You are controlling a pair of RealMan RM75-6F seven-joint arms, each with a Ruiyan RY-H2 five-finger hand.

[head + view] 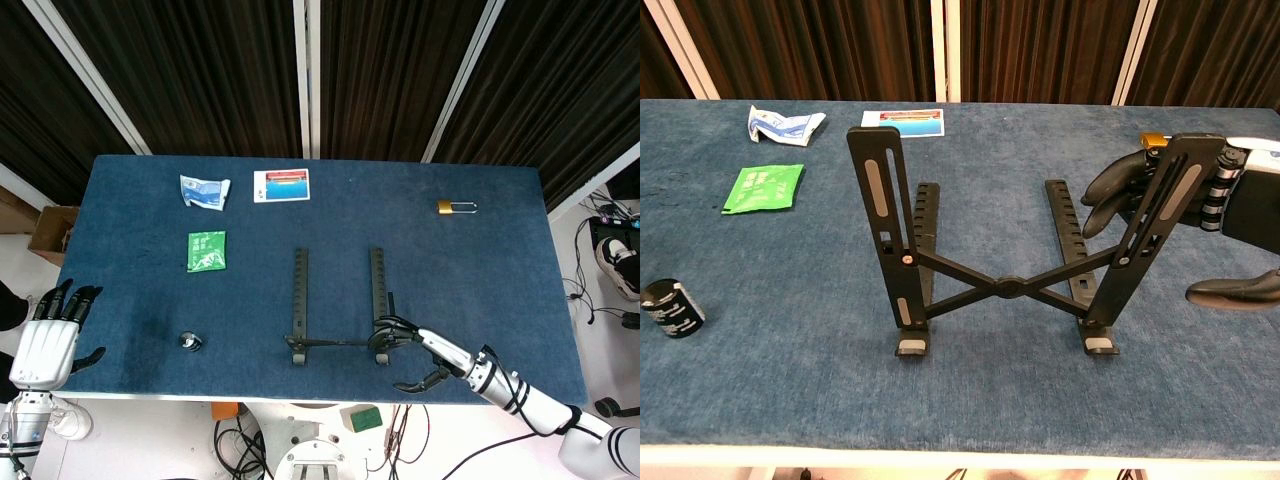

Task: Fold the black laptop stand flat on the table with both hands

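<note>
Stand: the black laptop stand [1005, 285] sits near the front edge of the blue worktop [500, 250], uprights raised, cross-brace spread — not yet folded.
Right hand: the right hand [1180, 195] has its fingers [1108, 190] wrapped behind the top of the stand's right upright, thumb held apart below; a grip placed high, likely for leverage to tip that arm down.
Left hand: the left hand [55, 335] hovers at the worktop's left front corner, fingers apart and holding nothing, well apart from the stand — it has yet to take the other upright.
Bystanders: a green packet [206, 250], a padlock [455, 207] and a small black cylinder [670, 308] lie clear of the stand.
</note>
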